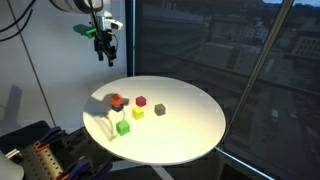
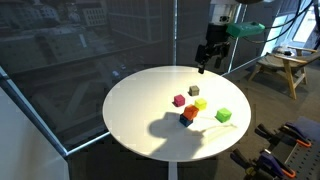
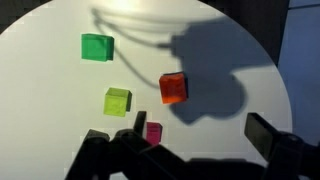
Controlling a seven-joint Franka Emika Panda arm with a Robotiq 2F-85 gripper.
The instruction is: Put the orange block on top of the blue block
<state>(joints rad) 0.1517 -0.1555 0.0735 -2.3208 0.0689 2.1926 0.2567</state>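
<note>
While the fingers (image 1: 104, 52) hang released high above the round counter (image 1: 190, 125), the orange block (image 3: 173, 88) sits atop the blue block (image 2: 185, 121) well below them.

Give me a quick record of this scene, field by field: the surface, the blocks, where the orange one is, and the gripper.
surface: round white table
orange block: appears to sit on the blue block
loose on table: maroon block, grey block, yellow block, green block, each apart from the others
gripper: open, empty, raised high near the table's edge
</note>
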